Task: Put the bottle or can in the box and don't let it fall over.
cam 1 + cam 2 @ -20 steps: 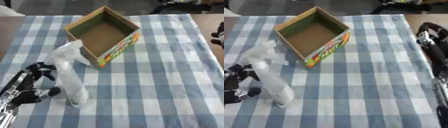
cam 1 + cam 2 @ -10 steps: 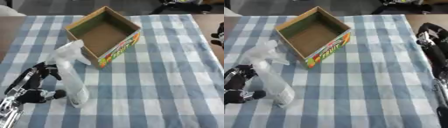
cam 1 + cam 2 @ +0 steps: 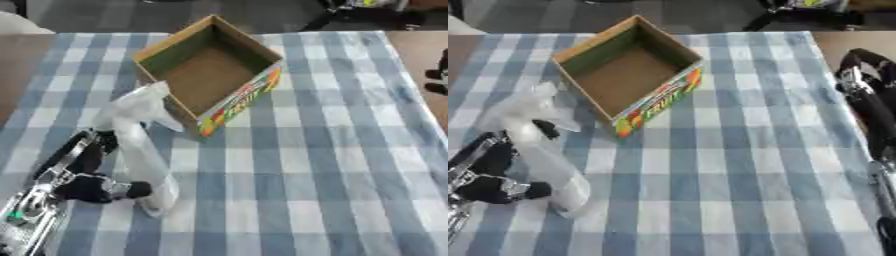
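Note:
A translucent white spray bottle (image 3: 144,155) stands upright on the blue-and-white checked cloth, near the front left. My left hand (image 3: 80,172) is at its left side. The thumb (image 3: 131,190) reaches across the bottle's lower front and the fingers (image 3: 103,142) curl behind its neck, so the hand is shut on it. The open cardboard box (image 3: 210,67), with a colourful printed side, sits empty just behind and to the right of the bottle. My right hand (image 3: 861,80) hovers near the table's right edge, fingers up and relaxed, far from both.
The checked cloth (image 3: 324,165) covers the table to the right of and in front of the box. Brown bare table (image 3: 420,45) shows at the far right, and dark objects lie beyond the far edge.
My left hand has slid right, up against the bottle, with the thumb coming round its lower front. The bottle, the box and the right hand have stayed put.

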{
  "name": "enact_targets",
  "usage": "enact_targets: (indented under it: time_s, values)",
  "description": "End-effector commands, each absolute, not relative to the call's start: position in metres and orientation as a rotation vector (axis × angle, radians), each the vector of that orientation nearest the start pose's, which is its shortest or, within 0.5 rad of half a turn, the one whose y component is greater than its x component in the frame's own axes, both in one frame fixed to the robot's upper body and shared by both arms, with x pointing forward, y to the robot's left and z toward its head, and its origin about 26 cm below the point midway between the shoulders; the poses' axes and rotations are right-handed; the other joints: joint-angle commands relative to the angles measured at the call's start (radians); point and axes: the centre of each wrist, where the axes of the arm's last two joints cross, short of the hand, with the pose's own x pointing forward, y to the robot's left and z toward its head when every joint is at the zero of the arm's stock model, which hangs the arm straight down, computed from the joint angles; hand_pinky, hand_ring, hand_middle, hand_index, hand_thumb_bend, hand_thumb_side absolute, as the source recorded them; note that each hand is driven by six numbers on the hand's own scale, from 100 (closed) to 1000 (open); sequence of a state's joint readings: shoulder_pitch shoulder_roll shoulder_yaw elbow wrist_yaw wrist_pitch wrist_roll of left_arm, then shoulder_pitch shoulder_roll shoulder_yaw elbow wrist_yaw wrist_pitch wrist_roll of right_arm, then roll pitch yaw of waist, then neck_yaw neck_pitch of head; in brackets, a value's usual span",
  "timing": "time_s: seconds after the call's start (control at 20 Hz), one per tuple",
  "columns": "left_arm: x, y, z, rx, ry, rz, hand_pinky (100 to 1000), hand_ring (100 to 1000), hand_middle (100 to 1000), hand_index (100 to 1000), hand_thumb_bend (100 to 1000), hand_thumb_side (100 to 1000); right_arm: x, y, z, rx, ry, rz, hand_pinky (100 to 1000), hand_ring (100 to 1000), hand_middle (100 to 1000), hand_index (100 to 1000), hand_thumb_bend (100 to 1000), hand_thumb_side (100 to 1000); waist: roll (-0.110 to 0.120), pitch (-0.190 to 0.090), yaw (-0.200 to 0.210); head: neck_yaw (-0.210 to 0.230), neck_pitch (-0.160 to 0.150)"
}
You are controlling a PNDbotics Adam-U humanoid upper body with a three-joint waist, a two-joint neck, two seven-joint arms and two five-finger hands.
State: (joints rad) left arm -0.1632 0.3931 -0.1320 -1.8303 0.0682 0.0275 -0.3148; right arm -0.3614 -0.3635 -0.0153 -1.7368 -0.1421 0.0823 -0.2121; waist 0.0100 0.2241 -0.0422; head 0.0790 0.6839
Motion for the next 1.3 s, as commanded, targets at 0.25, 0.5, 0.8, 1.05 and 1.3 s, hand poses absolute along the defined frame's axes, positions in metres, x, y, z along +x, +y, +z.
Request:
enact_targets:
  time_s: [0.25,0.5,0.8,1.05,1.3]
  values:
    - [0.309,0.254,0.121,-0.156,-1.817,-0.796,905,543,676,797,897,319,0.341,-0.283,0.176,-0.218,-2.052,0.067,749,752,892,775,158,504,-0.003,-0.013,-0.004,0.008,-0.01]
    - [0.314,0.248,0.114,-0.164,-1.795,-0.814,904,543,675,795,899,307,0.341,-0.282,0.176,-0.214,-2.053,0.065,749,752,892,774,157,505,-0.005,-0.009,-0.006,0.012,-0.011]
    - [0.314,0.245,0.103,-0.184,-1.771,-0.832,905,544,674,794,905,289,0.342,-0.282,0.176,-0.211,-2.054,0.064,749,752,892,773,156,506,-0.008,-0.006,-0.008,0.015,-0.014]
    - [0.309,0.249,0.09,-0.194,-1.732,-0.855,901,543,670,789,904,267,0.342,-0.282,0.176,-0.211,-2.054,0.061,749,752,892,773,154,506,-0.009,-0.005,-0.005,0.016,-0.015]
    - [0.305,0.259,0.079,-0.14,-1.709,-0.861,899,544,668,791,898,259,0.342,-0.282,0.176,-0.211,-2.055,0.06,749,752,892,773,153,506,-0.011,-0.006,0.0,0.017,-0.018]
